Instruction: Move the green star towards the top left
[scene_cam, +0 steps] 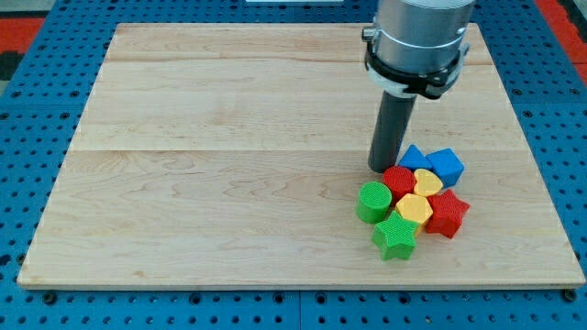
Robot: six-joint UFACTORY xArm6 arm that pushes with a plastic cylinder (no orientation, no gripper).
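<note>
Hand: none, my tip [382,169] above red block [399,181] | green star [394,237] near board [183,202] bottom edge

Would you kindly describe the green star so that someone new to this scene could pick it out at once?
Start at the wooden board and find the tight cluster of coloured blocks near its lower right, just below my tip. The green star sits at the cluster's bottom edge, nearest the view's bottom. The only other green piece, the green cylinder up to its left, is round, whereas this one has points.

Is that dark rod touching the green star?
Apart. The camera view shows my tip above the cluster, with the green cylinder between it and the green star.
</note>
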